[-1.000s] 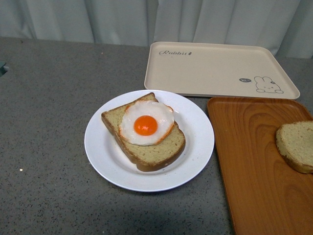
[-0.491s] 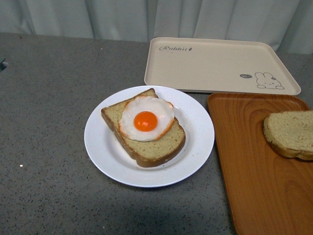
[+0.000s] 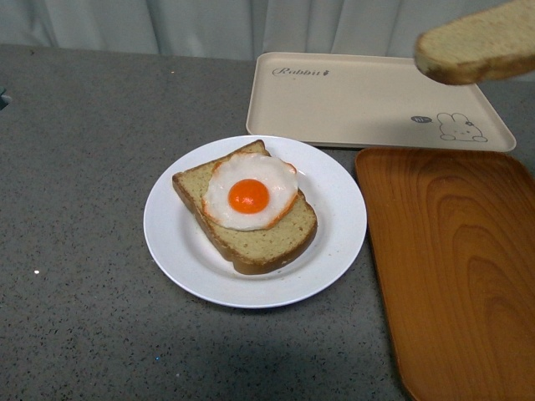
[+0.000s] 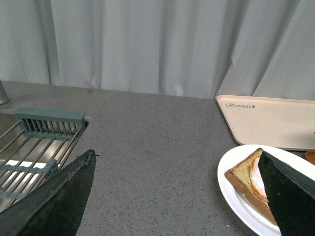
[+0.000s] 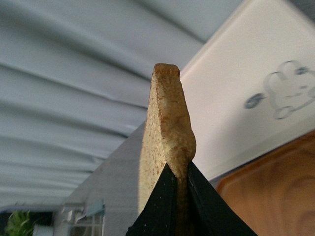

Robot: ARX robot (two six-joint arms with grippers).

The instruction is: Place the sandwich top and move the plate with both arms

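Two thick, speckled tan bread slices showed. One, the sandwich top (image 3: 481, 43), hung in the air near the far right corner of the beige rabbit-print tray (image 3: 359, 109), with the right fingers (image 5: 157, 211) clamped on its crust. The other slice (image 3: 267, 242) lay under one glossy fried egg (image 3: 249, 196) on the single round white plate (image 3: 167, 242). The plate sat on the grey flecked surface (image 3: 75, 209), beside one wood-grain tray (image 3: 460, 267). The left fingers (image 4: 59, 196) stood wide apart.

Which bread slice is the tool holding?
The plain slice, pinched edge-on in the right tool and held up in the air. The other slice carries a fried egg and lies on the white plate.
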